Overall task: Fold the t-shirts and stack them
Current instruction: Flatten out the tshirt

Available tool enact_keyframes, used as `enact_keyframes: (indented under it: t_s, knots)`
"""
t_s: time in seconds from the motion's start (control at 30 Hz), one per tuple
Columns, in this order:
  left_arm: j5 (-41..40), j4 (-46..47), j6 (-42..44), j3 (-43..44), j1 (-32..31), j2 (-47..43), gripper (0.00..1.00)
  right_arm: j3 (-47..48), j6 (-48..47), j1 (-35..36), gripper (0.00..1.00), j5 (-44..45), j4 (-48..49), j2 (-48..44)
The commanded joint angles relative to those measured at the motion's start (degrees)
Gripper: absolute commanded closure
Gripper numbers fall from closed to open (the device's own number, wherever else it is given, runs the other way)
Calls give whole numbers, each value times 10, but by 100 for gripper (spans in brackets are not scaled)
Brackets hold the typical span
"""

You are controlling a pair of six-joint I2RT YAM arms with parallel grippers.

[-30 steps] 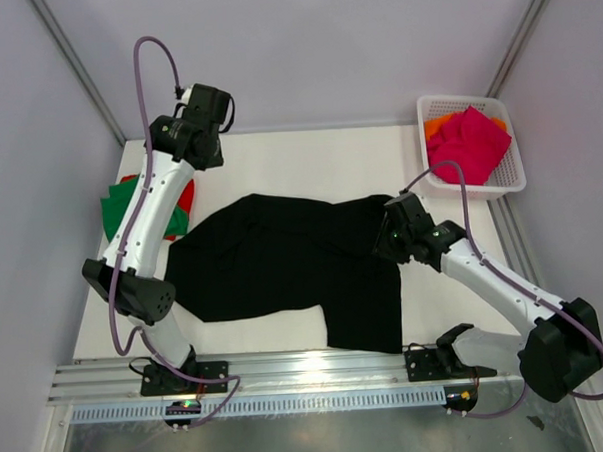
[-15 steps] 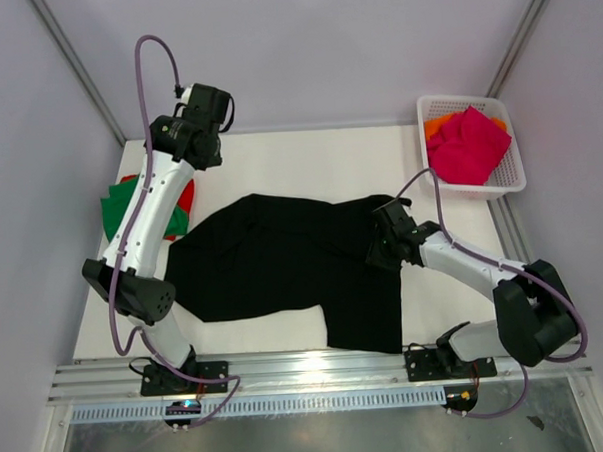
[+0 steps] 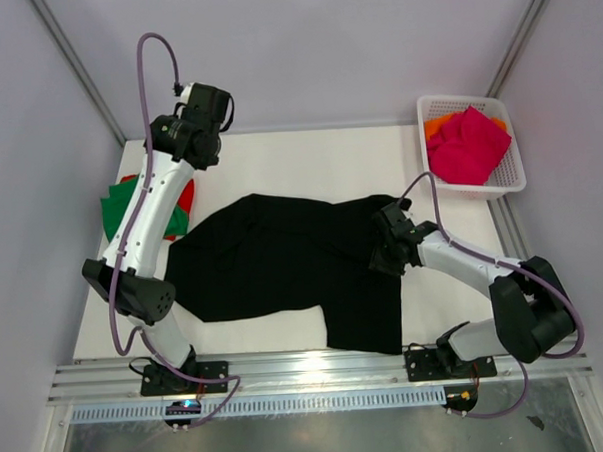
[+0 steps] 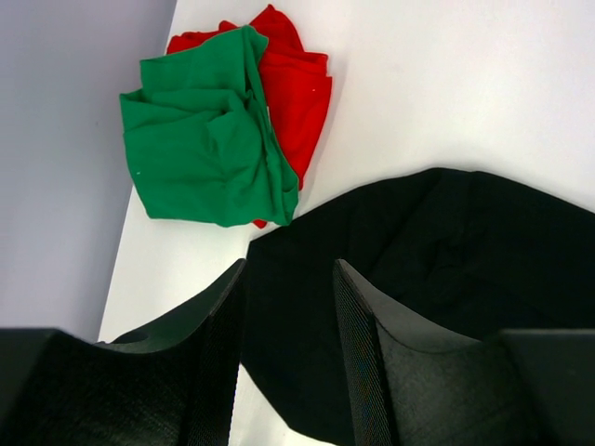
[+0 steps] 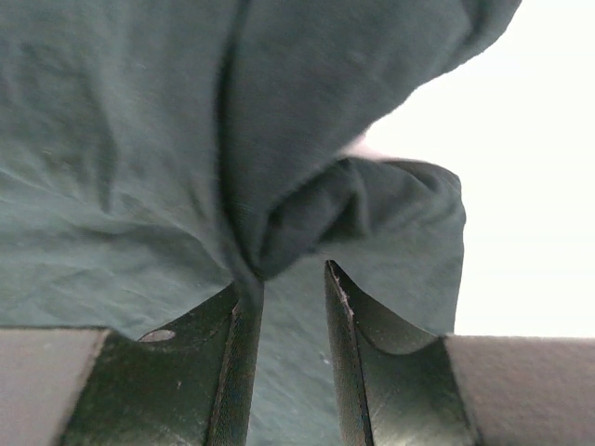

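From above, the black t-shirt (image 3: 283,267) lies spread across the white counter (image 3: 309,161), the right gripper (image 3: 383,254) low at its right edge, apparently to lift a fold. The green t-shirt (image 3: 121,209) and red t-shirt (image 3: 186,199) wait stacked at left; the pink t-shirt (image 3: 468,144) fills the basket (image 3: 510,182).

Left wrist: the left gripper (image 4: 288,358) hovers with jaws parted, empty.

Right wrist: a bunched ridge of black cloth sits at the left finger's tip of the slightly parted jaws, not pinched.

red t-shirt (image 4: 302,88): mostly covered by the green t-shirt (image 4: 204,149)
orange t-shirt (image 3: 437,126): largely under the pink t-shirt (image 3: 468,144)
black t-shirt (image 4: 446,269): cut off by the left wrist view's edge
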Motion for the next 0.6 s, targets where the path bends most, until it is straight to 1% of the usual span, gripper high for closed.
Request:
enact_keyframes:
  t_s: [0.0, 0.33, 0.57]
  knots:
    - [-20, 13, 14, 29, 0, -16, 55, 3, 16, 3, 63, 14, -60, -15]
    - [-25, 12, 19, 42, 0, -24, 54, 18, 80, 2, 63, 0, -136, 31]
    - [-36, 14, 21, 39, 0, -36, 54, -15, 102, 7, 63, -12, -143, 7]
